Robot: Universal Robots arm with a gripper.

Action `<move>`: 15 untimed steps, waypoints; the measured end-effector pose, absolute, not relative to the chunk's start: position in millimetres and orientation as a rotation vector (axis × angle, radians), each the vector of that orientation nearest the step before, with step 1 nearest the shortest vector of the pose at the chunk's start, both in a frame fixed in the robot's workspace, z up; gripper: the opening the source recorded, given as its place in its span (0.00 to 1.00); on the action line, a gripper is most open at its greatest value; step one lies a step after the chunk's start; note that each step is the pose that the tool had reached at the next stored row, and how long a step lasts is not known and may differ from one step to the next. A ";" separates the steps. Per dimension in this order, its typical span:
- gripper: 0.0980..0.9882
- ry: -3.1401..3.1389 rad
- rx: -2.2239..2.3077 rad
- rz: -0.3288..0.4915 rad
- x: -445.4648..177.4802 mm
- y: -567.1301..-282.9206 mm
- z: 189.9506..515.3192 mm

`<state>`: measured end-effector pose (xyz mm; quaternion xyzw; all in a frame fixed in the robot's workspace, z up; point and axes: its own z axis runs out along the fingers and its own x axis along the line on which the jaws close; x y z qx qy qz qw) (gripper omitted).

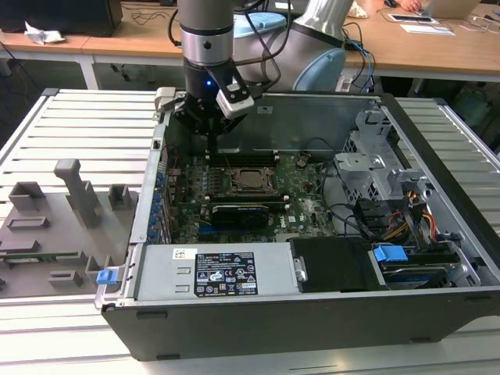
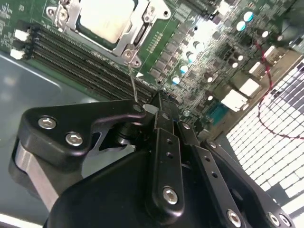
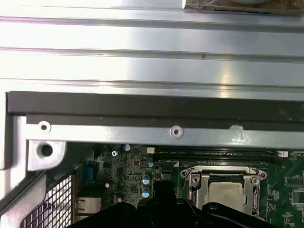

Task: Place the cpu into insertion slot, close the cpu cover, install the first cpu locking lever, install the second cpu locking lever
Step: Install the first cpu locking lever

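Exterior view shows me the gripper point(image 1: 211, 144) closed over the board point(image 1: 305, 195), near the cpu point(image 1: 250, 179), which lies under the lowered cover point(image 2: 140, 35); a thin lever point(image 2: 132, 83) reaches the gripper's tips.

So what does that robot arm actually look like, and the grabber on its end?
The arm is a silvery-grey tube with black rings, pale blue caps at its joints and a small blue light near the wrist. Black cables loop alongside, and a small white box is mounted there. The gripper is black, built of jointed bars with silver screws.
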<state>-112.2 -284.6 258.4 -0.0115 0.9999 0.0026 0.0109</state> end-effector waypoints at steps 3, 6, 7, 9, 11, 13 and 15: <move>0.01 3.120 -0.036 0.008 -107.9 -281.7 257.8; 0.01 3.120 -0.036 0.008 -100.6 -281.3 257.3; 0.01 3.119 -0.036 0.008 -98.5 -281.3 256.9; 0.01 3.119 -0.036 0.008 -90.8 -281.3 255.6; 0.01 3.120 -0.036 0.007 -89.3 -281.3 254.8; 0.01 3.120 -0.036 0.007 -88.2 -281.3 254.4; 0.01 3.119 -0.036 0.008 -87.3 -281.3 254.0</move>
